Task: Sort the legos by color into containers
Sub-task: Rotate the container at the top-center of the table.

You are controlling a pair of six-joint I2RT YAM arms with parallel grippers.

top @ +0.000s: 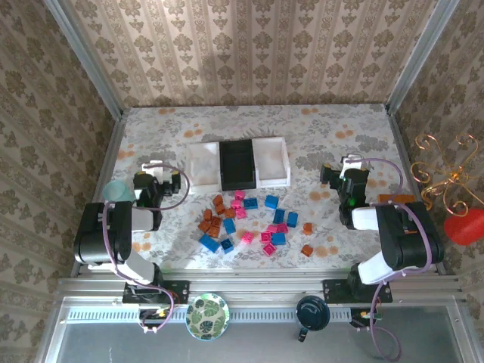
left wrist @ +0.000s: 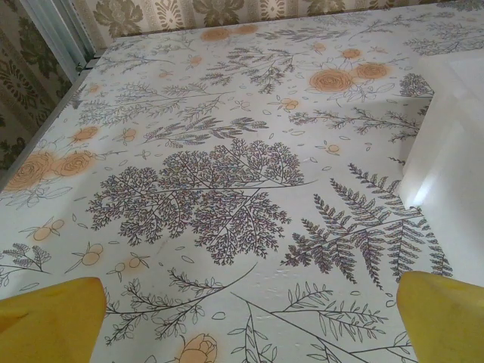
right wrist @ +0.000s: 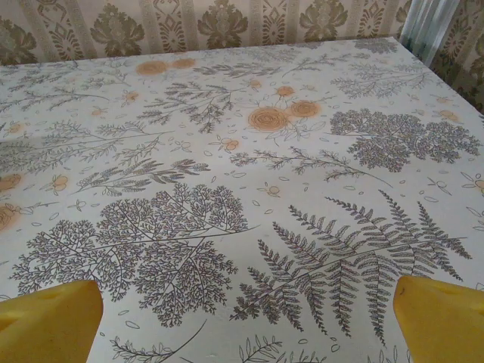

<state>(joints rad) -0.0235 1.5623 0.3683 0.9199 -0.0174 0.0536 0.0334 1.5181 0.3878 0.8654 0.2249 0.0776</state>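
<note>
Orange-brown, pink and blue legos lie scattered on the flowered tablecloth in the middle of the table. Behind them stand the three joined trays: a white left one, a black middle one and a white right one, all looking empty. My left gripper rests left of the trays, open, its yellow fingertips wide apart over bare cloth; the left tray's white wall stands at its right. My right gripper rests right of the trays, open, with yellow fingertips over bare cloth.
A pale teal cup sits by the left arm. A round patterned plate and a black round object lie on the near rail. A gold wire ornament with a red ball stands at right. Wallpapered walls enclose the table.
</note>
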